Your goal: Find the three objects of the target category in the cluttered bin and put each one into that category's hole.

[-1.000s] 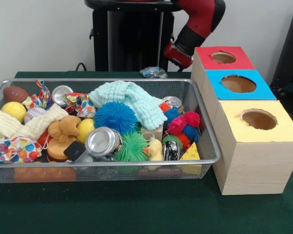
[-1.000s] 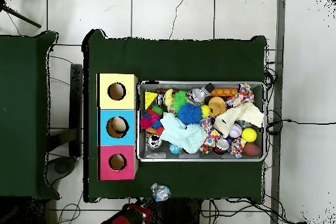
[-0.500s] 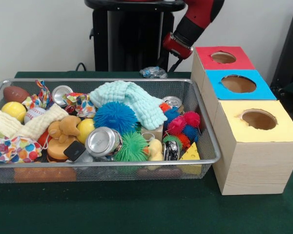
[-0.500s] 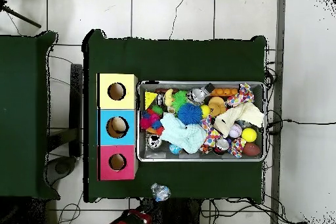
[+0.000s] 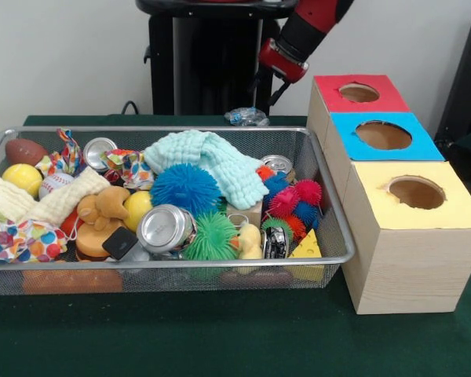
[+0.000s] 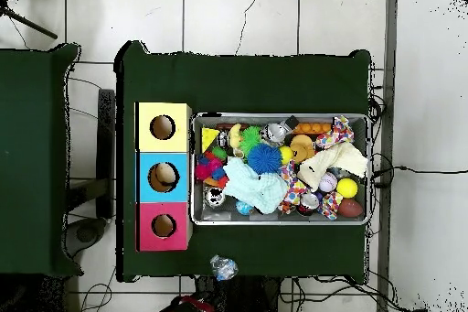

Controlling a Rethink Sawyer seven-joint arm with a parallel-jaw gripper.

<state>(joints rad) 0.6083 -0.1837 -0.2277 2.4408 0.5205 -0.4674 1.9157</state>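
Observation:
The wire mesh bin sits at the middle of the green table, full of toys, cans and cloths; it also shows in the overhead view. One crumpled clear bottle lies on the table behind the bin, outside it, near the robot's base. No other clear bottle shows plainly in the bin. The gripper hangs on the red arm low by the table's far edge, up and right of that bottle and apart from it. It holds nothing that I can see.
Three wooden boxes with round holes stand right of the bin: red top, blue top, yellow top. Silver cans, spiky balls, a mint cloth and a plush toy crowd the bin.
The arm has drawn up and back, away from the table. In the overhead view it has nearly left the picture. The clear bottle behind the bin has not moved.

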